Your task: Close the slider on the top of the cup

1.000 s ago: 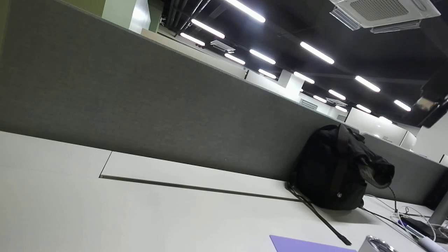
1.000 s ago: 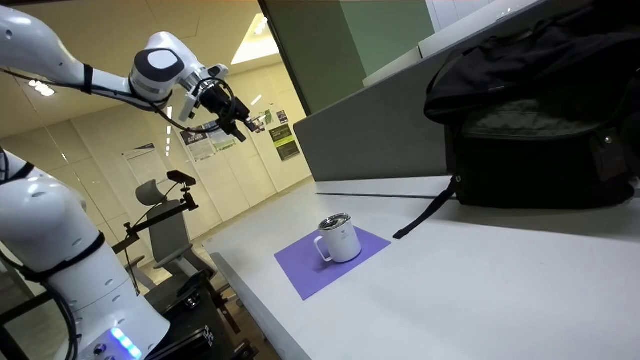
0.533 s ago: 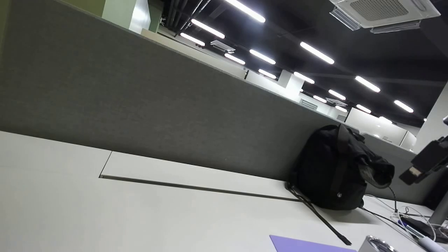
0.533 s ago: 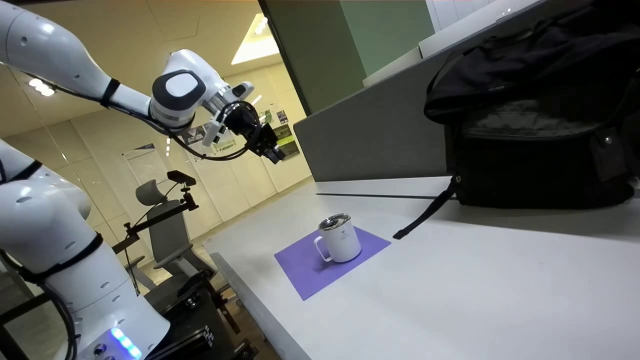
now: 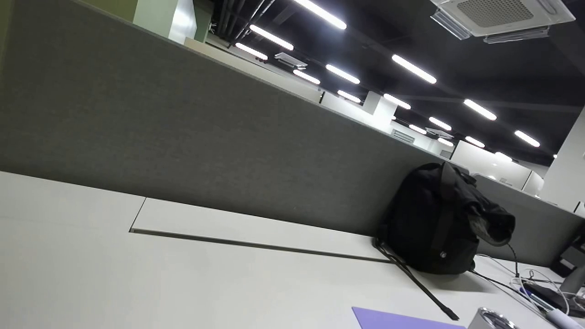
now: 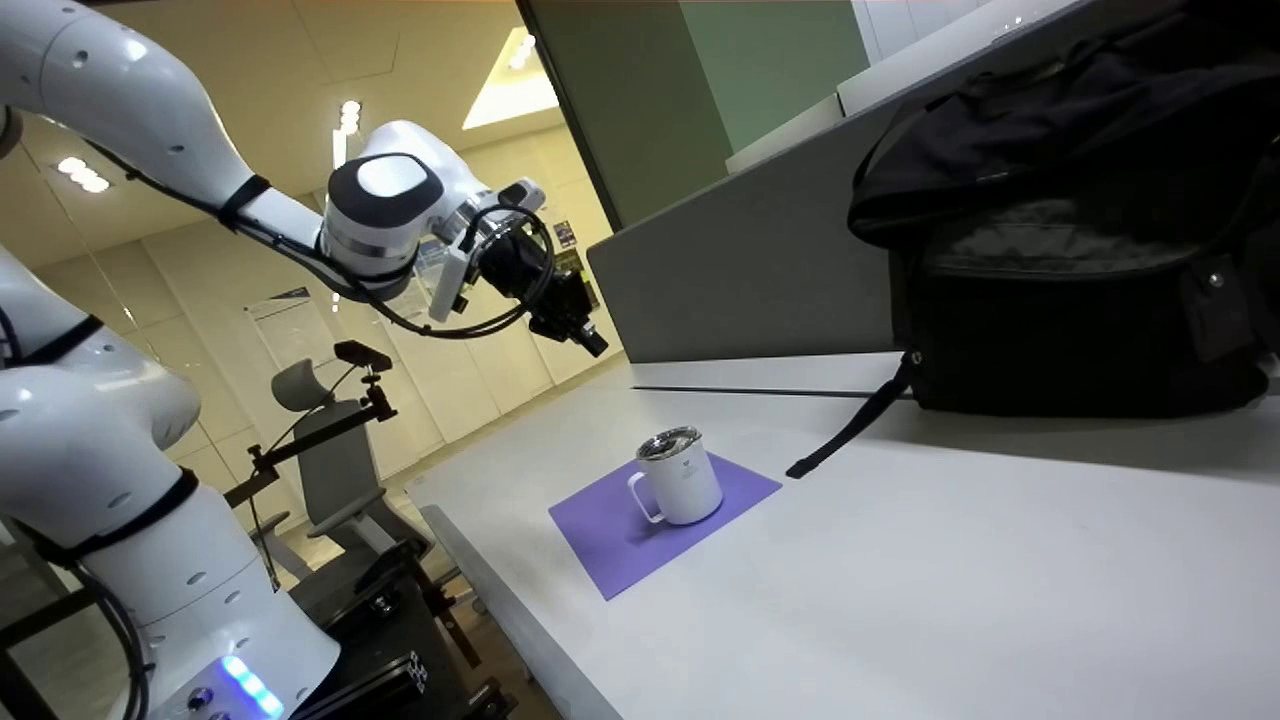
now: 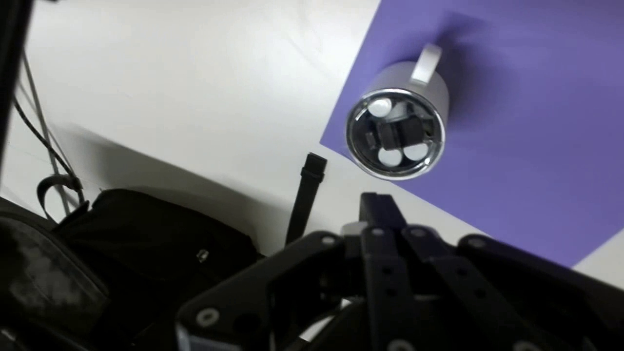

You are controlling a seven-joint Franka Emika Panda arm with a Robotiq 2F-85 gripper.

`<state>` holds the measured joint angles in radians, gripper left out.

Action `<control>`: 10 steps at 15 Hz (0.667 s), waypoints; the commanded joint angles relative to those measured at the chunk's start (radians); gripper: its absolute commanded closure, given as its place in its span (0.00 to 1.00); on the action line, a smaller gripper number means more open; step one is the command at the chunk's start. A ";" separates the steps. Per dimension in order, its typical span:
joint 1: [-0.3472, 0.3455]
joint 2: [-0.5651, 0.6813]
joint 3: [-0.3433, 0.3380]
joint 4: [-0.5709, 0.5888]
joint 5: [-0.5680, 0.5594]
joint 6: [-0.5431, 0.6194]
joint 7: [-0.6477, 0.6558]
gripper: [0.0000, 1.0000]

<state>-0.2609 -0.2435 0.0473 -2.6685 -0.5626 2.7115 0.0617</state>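
Observation:
The white cup [image 6: 692,492] stands upright on a purple sheet, its handle to the left in an exterior view; only its rim [image 5: 485,315] side shows at the bottom edge in the other-angle exterior view. From above, the wrist view shows the clear lid [image 7: 360,139] with a dark block, apparently the slider [image 7: 412,130]; reflections make its position hard to tell. My gripper [image 6: 596,346] hangs above and behind the cup, tilted down, apart from it. In the wrist view its fingertips [image 7: 371,207] meet just below the lid's image, with nothing between them.
The purple sheet [image 6: 600,530] lies on the white table [image 6: 900,580]. A black backpack [image 6: 1080,320] stands against the grey partition [image 6: 740,290], its strap [image 6: 850,435] reaching toward the sheet. Cables [image 5: 502,285] lie beyond the backpack.
My arm has come down and across toward the cup. The gripper's fingers, apart a second ago, are now together. Cup, sheet and backpack have stayed put.

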 commanded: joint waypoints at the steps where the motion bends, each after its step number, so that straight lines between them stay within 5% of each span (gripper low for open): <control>1: 0.012 0.006 -0.027 0.005 -0.025 -0.010 0.015 0.99; 10: 0.009 0.011 -0.028 0.012 -0.035 -0.020 0.022 0.99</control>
<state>-0.2809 -0.2311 0.0485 -2.6579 -0.5902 2.6978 0.0798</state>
